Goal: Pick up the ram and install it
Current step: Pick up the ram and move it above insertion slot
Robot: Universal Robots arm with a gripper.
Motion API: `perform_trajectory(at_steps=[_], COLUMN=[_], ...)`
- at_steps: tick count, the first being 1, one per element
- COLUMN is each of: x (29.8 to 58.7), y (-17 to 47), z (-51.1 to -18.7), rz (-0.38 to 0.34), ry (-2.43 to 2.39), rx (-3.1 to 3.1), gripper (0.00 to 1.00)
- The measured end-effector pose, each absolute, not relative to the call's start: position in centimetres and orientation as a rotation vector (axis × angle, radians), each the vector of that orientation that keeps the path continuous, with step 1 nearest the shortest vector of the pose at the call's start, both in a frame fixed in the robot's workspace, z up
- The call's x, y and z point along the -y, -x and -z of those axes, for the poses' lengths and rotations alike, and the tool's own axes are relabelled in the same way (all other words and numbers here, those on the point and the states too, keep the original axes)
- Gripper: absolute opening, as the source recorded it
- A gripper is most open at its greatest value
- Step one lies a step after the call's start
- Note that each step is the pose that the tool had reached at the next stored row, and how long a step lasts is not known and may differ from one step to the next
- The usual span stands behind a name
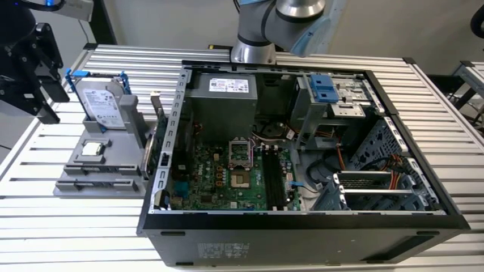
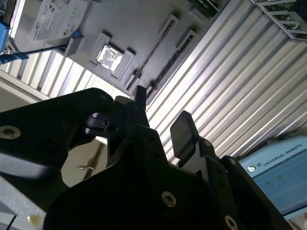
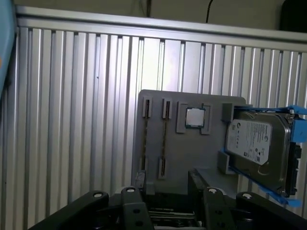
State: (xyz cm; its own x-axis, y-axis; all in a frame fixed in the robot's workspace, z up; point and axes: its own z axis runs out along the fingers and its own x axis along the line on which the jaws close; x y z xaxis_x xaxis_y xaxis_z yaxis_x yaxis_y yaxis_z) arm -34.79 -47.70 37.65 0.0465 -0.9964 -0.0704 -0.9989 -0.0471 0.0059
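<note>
The ram [image 3: 164, 139] is a thin dark stick standing edge-on between two pairs of slots on a grey holder [image 3: 192, 148]. In the exterior view the ram [image 1: 153, 127] sits low in the slots at the front of the holder. In the second wrist view the ram [image 2: 154, 53] is a slim line on the holder. My gripper [image 3: 167, 178] hovers off the holder with its black fingers [image 3: 139, 181] spread and nothing between them. The gripper [image 2: 160, 111] is open and lines up roughly with the stick. In the exterior view the gripper [image 1: 47, 107] hangs at the far left.
A silver hard drive [image 1: 102, 102] with blue brackets and a small square processor chip [image 1: 92, 149] also sit on the holder. Inside the case [image 1: 302, 221], the motherboard has long black slots [image 1: 272, 181]. Everything rests on a ribbed metal table [image 1: 68, 226].
</note>
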Motion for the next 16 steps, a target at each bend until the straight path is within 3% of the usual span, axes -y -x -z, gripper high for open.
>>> perform_trajectory(at_steps=[16], x=[47.70], y=[34.79], z=[-36.98], rz=[-0.083], ry=[2.241], rx=[-2.138], gripper=[1.00])
